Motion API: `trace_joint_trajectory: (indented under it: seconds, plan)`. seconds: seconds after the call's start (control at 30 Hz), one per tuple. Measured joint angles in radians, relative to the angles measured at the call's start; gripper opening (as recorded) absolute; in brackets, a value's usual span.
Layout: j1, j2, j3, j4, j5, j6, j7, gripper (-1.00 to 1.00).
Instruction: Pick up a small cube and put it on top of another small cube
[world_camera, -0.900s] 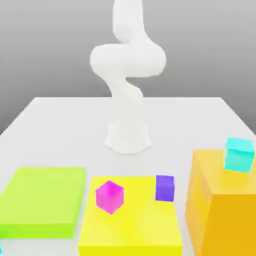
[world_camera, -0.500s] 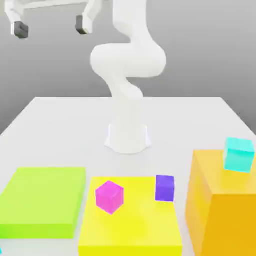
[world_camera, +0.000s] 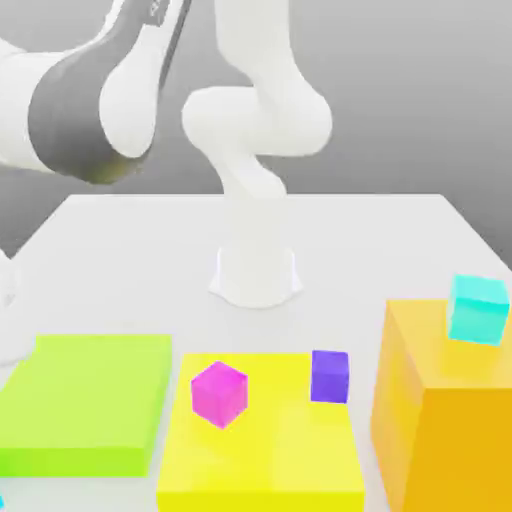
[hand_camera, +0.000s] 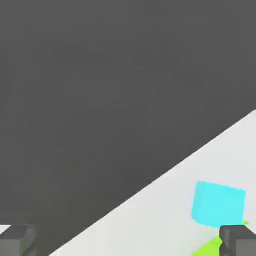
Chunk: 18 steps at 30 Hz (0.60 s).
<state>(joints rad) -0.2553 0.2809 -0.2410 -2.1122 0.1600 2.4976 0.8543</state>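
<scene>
Standing on a white table: one white robot arm, base near the table's middle, with a second arm reaching in from the exterior view's left.

Item 1. Gripper: seen in the hand view as two dark fingertips set wide apart, nothing between them; released.

Item 2. Magenta cube: small, resting on the yellow slab, toward the exterior view's left part of that slab, turned slightly askew.

Item 3. Purple cube: small, on the same yellow slab, near its far edge and toward the exterior view's right; apart from the magenta cube.

Item 4. Cyan cube: small, sitting atop the tall orange block at the exterior view's right.

Item 5. Lime-green slab: low and flat, at the exterior view's left, just beside the yellow slab.

Item 6. Second cyan cube: shown by the hand view, resting on the white table beside a lime-green edge, near one fingertip.

No cube is stacked on another cube.
</scene>
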Motion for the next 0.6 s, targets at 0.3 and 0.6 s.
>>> trace_joint_trajectory:
  seconds: [0.3,0.6]
  plan:
    - [-0.105,0.329,0.021,0.064,0.082,0.127,-0.024,0.0]
    - [-0.103,0.321,0.017,0.063,0.082,0.12,-0.024,-1.0]
